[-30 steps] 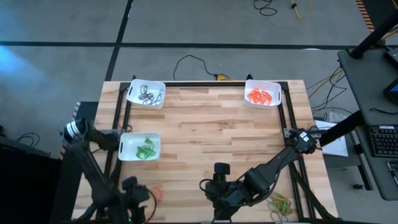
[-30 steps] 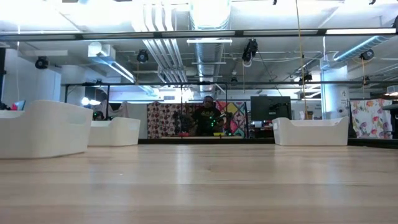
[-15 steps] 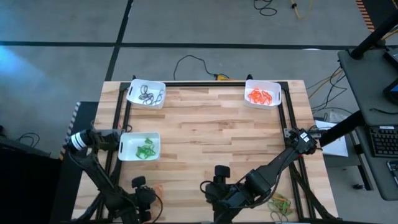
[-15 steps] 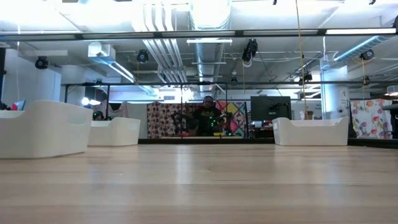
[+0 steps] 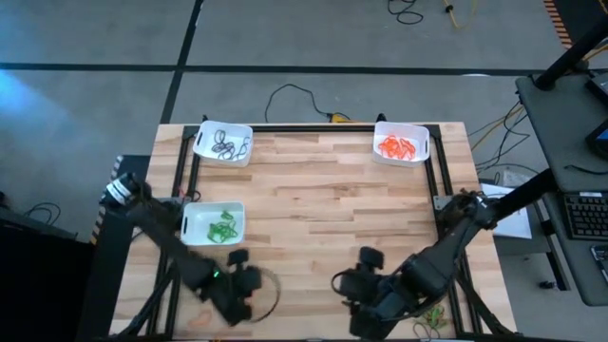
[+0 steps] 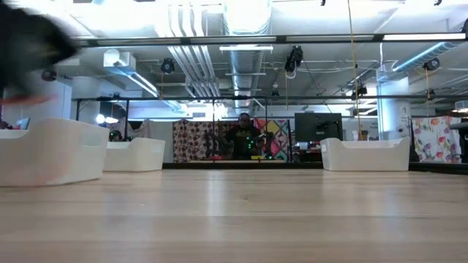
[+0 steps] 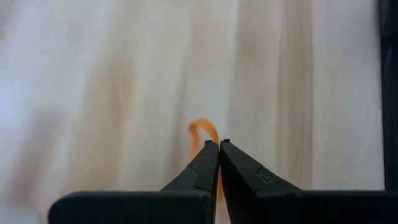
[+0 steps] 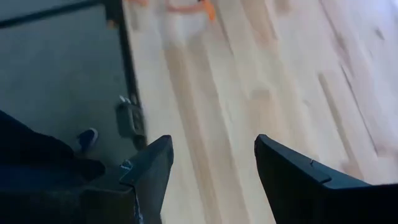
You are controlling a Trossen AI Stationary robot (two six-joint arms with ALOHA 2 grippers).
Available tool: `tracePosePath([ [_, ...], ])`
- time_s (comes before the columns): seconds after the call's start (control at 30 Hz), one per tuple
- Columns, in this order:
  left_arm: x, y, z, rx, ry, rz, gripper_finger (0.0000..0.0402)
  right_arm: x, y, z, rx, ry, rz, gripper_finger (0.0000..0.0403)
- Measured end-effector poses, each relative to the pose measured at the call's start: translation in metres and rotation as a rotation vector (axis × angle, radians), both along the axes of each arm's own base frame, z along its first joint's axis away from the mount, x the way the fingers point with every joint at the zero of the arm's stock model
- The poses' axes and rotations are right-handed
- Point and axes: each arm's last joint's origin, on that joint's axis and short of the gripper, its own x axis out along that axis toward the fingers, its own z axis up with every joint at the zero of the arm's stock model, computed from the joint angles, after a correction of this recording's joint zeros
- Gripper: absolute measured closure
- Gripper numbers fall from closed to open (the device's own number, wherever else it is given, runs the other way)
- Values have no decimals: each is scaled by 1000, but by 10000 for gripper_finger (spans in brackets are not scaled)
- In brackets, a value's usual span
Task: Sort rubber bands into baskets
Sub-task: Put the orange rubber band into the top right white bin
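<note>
- Table [image 5: 332, 190]: light wood planks in a dark frame; it serves as the landmark here
- Baskets: three white trays on the table; the dark-band basket [image 5: 223, 142] sits at the far left corner, the orange-band basket [image 5: 401, 142] at the far right corner, the green-band basket [image 5: 213, 224] on the left edge about midway down
- Each basket holds loops of one colour only: dark, orange, green
- Left gripper [image 5: 237, 302]: over the table's near left part, nearer the front edge than the green-band basket; its fingers are pressed together, tips meeting
- In the left wrist view those tips [image 7: 219, 147] pinch an orange band [image 7: 204, 132], whose loop curls out just beyond them, with wood behind
- Right gripper [image 5: 366, 269]: over the near right part of the table, close to the front edge; fingers [image 8: 152, 165] spread wide with bare wood between them, nothing gripped
- Loose bands [image 5: 432, 311]: a small green and orange tangle lies on the table's near right corner, beside the right arm
- Low view: basket walls along the table's far edge; a dark blur at the upper left, which is the left gripper
</note>
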Motion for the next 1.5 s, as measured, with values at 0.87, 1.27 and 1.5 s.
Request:
tracePosePath([
  [0.87, 200, 186, -48, -77, -329, 95, 395, -84, -35, -81, -48, -7, -227, 184],
  [1.27, 188, 190, -20, -9, -94, 77, 269, -66, -120, -167, -195, -64, 0, 184],
  [1.5, 144, 184, 24, -38, -11, 160, 213, -37, -169, -194, -250, -171, 130, 183],
])
